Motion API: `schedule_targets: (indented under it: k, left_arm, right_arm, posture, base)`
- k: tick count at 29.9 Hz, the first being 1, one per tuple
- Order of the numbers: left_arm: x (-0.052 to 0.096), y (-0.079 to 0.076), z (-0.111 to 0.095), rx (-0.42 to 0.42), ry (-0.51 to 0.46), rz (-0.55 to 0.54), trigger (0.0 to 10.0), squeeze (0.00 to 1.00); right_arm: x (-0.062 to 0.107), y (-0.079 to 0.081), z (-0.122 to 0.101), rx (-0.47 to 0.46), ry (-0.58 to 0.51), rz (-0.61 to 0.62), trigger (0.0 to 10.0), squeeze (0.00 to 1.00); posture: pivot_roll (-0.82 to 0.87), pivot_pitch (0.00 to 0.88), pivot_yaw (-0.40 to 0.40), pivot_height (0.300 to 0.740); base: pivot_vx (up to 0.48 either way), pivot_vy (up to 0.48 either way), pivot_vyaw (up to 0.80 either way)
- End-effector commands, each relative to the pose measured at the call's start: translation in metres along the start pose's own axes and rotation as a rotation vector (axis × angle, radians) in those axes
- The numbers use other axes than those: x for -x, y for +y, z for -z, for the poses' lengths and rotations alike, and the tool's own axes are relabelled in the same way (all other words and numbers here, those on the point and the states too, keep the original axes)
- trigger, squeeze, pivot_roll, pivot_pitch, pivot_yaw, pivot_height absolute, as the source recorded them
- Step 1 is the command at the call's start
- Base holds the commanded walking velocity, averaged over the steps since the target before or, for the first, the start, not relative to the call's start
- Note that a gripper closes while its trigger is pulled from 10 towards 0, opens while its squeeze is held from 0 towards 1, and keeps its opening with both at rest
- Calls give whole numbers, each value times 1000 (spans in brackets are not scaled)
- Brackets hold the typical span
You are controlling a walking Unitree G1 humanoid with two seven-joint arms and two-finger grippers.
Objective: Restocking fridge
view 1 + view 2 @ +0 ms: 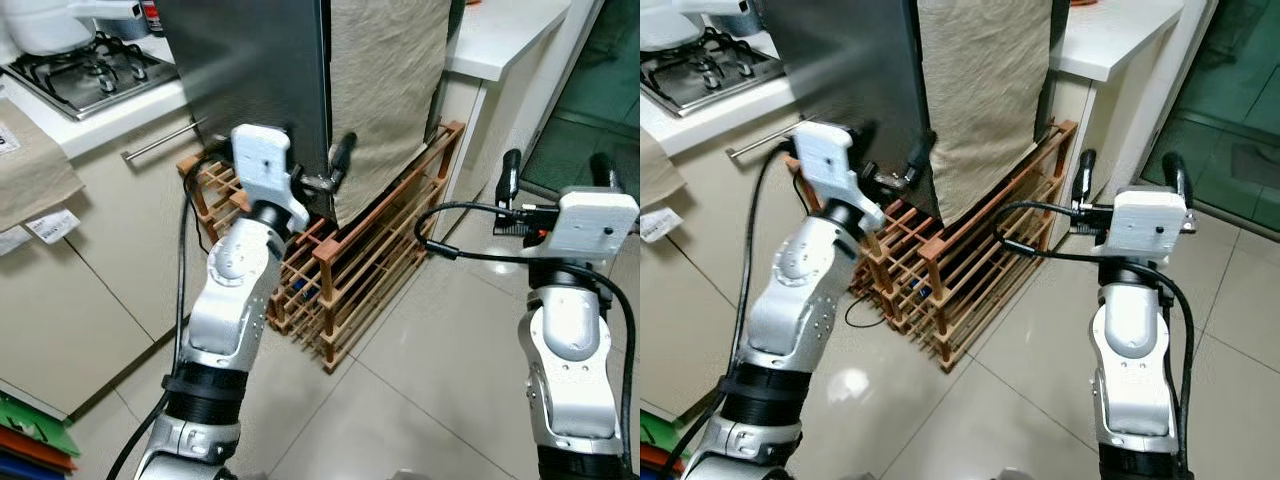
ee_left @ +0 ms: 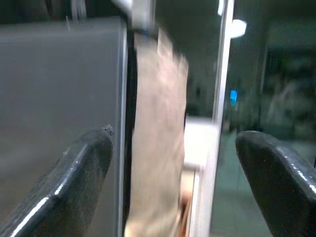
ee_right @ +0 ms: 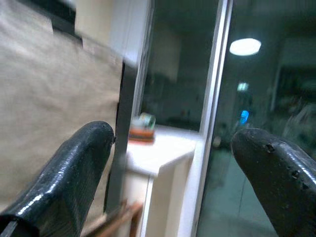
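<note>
Tiled kitchen: left hand (image 1: pixel 335 170), spread and empty, is in the air short of the fridge door (image 1: pixel 250 80) edge.

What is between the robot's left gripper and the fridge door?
Nothing visible. The left gripper is open and in the air, some way short of the edge of the dark fridge door. A beige cloth hangs just beside that edge, and a wooden rack stands below on the floor.

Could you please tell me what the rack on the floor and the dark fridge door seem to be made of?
The rack looks like reddish-brown stained wood: square slats joined in an open lattice, matte. The fridge door looks like dark grey metal with a smooth brushed sheen, though it could be a coated panel. The open left gripper is some way short of its edge.
</note>
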State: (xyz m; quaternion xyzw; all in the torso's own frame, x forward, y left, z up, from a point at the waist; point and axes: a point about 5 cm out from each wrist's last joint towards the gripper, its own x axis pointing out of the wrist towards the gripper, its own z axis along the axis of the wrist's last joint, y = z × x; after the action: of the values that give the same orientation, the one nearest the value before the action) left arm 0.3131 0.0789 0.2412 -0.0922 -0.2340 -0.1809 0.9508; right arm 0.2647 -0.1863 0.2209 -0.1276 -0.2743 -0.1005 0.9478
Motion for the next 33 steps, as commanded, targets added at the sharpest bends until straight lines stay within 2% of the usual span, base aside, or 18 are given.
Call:
schedule_targets:
  k: [1,3,4,8,17,22,25,30,33]
  left_arm:
    - [-4,1,-9,-10,-45,-20,10000,0]
    - [-5,4,-8,-15,-39,-47,10000,0]
    - [-6,2,0,-14,-4,-38,10000,0]
    - [-9,1,8,-29,33,-29,10000,0]
    - [-4,10,21,2,92,-98,10000,0]
    - [-2,3,21,5,92,-52,10000,0]
    - [0,-2,27,19,139,-14,10000,0]
    - [0,8,32,61,173,-84,10000,0]
    - [-2,10,35,100,209,-83,10000,0]
  right_arm:
    - [-6,2,-18,0,-83,-20,10000,133]
    - [-8,5,-22,-1,-103,-45,10000,133]
    - [-6,7,-9,-13,-50,-60,10000,129]
    - [-3,8,8,-36,36,-67,10000,133]
    - [4,13,26,-46,122,-123,10000,129]
    - [4,13,30,-61,138,-134,10000,133]
    - [4,14,31,-60,143,-137,10000,125]
    - [4,14,33,-63,151,-146,10000,129]
    - [5,16,32,-102,164,-155,10000,133]
  posture:
    - [-176,41,51,740]
    - [-178,37,48,740]
    - [-176,24,40,740]
    - [-182,14,41,740]
    - [-178,15,38,740]
    - [-173,18,36,740]
    - [-172,22,35,740]
    - [-175,30,35,740]
    - [-178,48,33,740]
  base:
    - [446,0,0]
    - [439,0,0]
    - [431,0,0]
    - [442,0,0]
    - [457,0,0]
    - [461,0,0]
    - [0,0,0]
    - [0,0,0]
    - [0,0,0]
